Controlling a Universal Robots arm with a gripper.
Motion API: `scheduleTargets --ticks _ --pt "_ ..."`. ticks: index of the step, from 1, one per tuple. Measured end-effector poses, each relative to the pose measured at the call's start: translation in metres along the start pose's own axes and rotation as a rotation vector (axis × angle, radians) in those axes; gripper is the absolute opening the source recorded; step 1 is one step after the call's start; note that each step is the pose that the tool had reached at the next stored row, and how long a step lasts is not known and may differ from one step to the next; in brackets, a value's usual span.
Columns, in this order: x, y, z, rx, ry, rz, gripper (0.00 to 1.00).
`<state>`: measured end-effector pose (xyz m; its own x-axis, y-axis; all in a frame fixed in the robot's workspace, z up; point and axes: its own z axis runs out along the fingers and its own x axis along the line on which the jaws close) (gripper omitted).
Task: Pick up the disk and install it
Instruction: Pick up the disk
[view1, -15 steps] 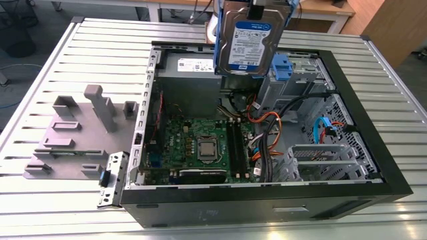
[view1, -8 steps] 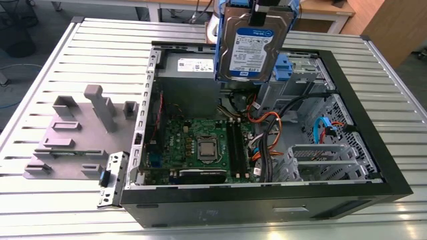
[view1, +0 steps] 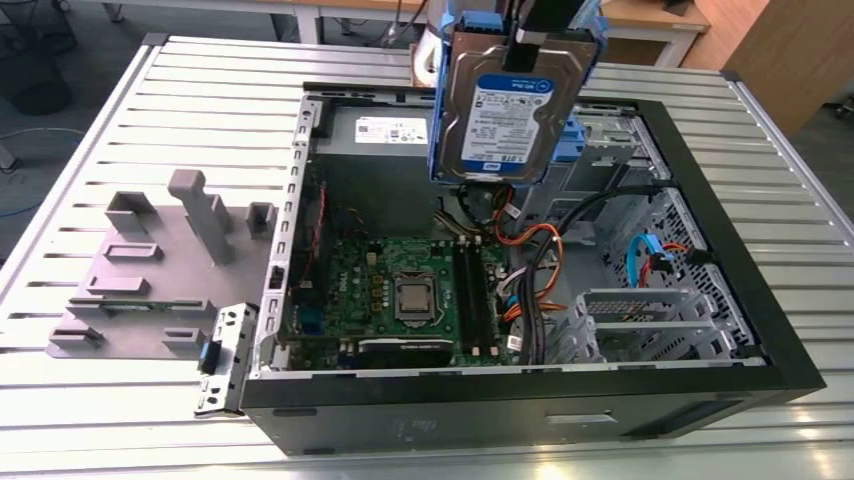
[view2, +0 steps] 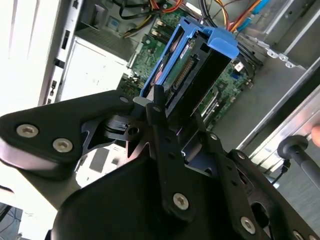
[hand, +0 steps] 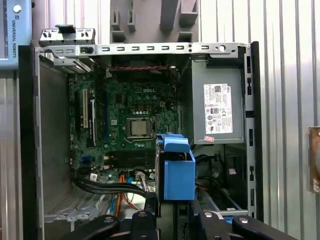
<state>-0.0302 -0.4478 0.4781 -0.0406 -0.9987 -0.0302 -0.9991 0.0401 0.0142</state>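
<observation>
Nearest in the exterior view is the black wall of the open computer case (view1: 534, 405), which is laid on its side on the slatted metal table (view1: 107, 430). Just inside that wall, toward the exterior view's right, a bare metal drive cage (view1: 641, 320) is set. To its left the green motherboard (view1: 400, 285) is laid flat, with orange and black cables (view1: 527, 270) bundled between the two. Outside the case, on the exterior view's left, a grey fixture (view1: 147, 270) is stood on the table.

Now up above: the disk (view1: 507, 105) is held clear of the case floor, upright, with its blue-and-white label turned toward the exterior camera. Nothing below it is touched. From that camera it is seen over the far part of the case, just beside the grey power supply (view1: 380, 130) with the white sticker.

The gripper (view1: 530, 45) is clamped on the disk's upper end from above. In the second wrist view its black fingers (view2: 165, 145) are pressed against the drive from both sides, and the blue bracket (view2: 220, 42) is wrapped round the drive's edges. In the first wrist view the disk is looked down along, and its bracket is seen over the edge of the motherboard, near the power supply.

Farthest off, beyond the table on the exterior view's right, a wood-coloured panel (view1: 787, 50) is made out.
</observation>
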Motion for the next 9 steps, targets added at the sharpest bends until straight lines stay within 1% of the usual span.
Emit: scheduleTargets --ticks 5,9 --pt "0.0145 -0.0006 -0.0005 0.0000 0.0001 0.000 0.35" --pt "0.0282 -0.0012 -0.0009 0.0000 0.0000 0.000 0.35"
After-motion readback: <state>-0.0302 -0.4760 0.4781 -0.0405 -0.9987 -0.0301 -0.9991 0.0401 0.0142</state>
